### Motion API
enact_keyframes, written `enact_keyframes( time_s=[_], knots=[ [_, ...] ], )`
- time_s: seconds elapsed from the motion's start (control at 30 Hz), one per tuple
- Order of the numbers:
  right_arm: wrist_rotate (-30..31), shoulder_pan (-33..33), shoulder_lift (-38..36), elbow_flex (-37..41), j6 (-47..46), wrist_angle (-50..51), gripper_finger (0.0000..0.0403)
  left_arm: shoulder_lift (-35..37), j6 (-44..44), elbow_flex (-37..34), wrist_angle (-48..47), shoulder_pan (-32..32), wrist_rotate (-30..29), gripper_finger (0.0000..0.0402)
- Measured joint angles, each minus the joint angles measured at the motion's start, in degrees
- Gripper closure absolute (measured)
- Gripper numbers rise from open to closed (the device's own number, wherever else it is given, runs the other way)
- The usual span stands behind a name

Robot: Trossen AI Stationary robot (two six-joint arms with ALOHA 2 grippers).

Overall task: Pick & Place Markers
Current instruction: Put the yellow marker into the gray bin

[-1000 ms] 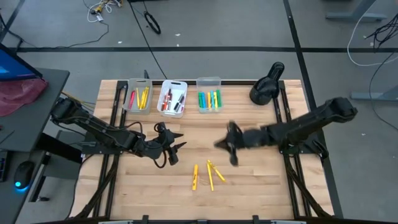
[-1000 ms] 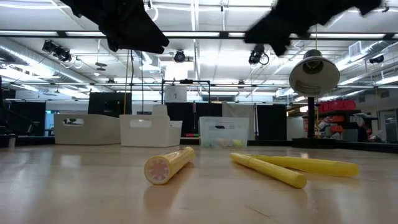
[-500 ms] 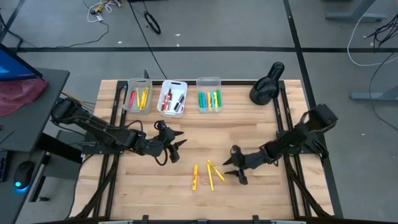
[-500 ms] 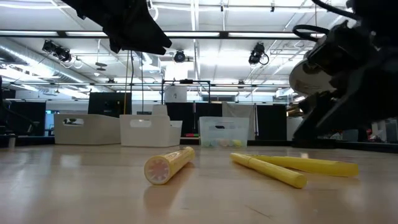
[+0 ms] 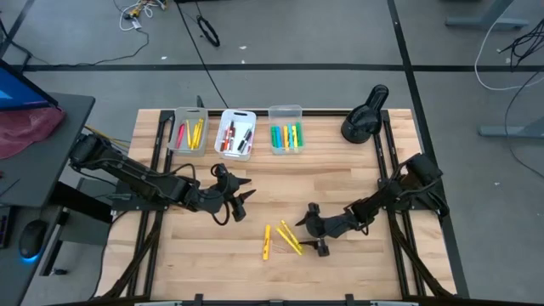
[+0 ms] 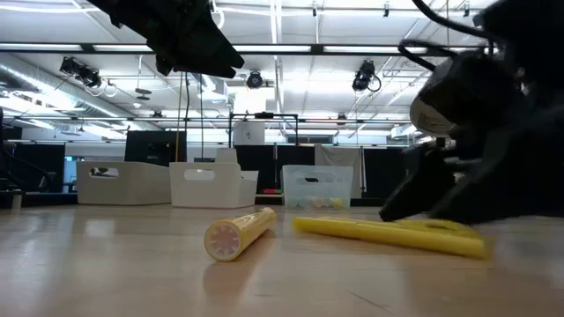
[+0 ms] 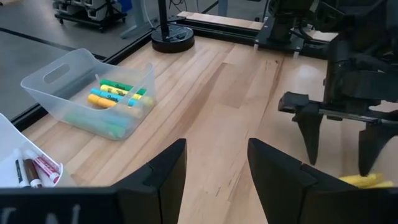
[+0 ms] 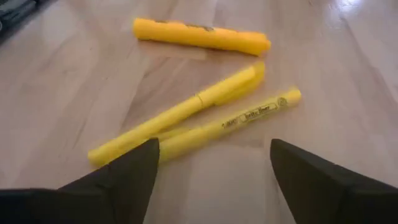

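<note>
Near the front edge of the worktop (image 5: 357,178), a little toward the middle, three yellow markers (image 5: 283,239) lie loose on the wood, and the right gripper (image 5: 311,232) is low over the table just beside them with its fingers spread wide and nothing between them. In the right wrist view the two thin markers (image 8: 193,121) lie almost touching, side by side, and the thicker marker (image 8: 200,34) lies apart from them; both dark fingers (image 8: 124,171) frame the thin pair. The step in hand appears to be the approach for a pick, with no marker grasped yet. The next move probably calls for lowering the fingers around only one of the thin pair, which is delicate because they lie so close together, then closing and carrying it to one of the bins at the back edge. The left bin (image 5: 187,132) already holds yellow markers and a pink one, so it seems the likely goal. The left gripper (image 5: 239,193) waits above the bare wood left of the centre, its fingers parted and empty.
</note>
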State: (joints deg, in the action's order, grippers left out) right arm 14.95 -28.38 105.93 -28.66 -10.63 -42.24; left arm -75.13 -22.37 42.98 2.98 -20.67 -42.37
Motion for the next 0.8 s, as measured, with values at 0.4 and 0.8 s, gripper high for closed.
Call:
enact_keyframes(
  time_s=[0.4, 0.8],
  knots=[
    [4.13, 0.23, -7.43, 2.07, -0.96, 3.91, 0.0155, -0.02, 0.00, 0.00, 0.00, 0.00, 0.00, 0.0225],
    [-15.86, 7.16, -5.08, 2.00, 8.34, 3.77, 0.0193, -0.02, -0.02, 0.00, -0.02, 0.00, -0.02, 0.0225]
  ],
)
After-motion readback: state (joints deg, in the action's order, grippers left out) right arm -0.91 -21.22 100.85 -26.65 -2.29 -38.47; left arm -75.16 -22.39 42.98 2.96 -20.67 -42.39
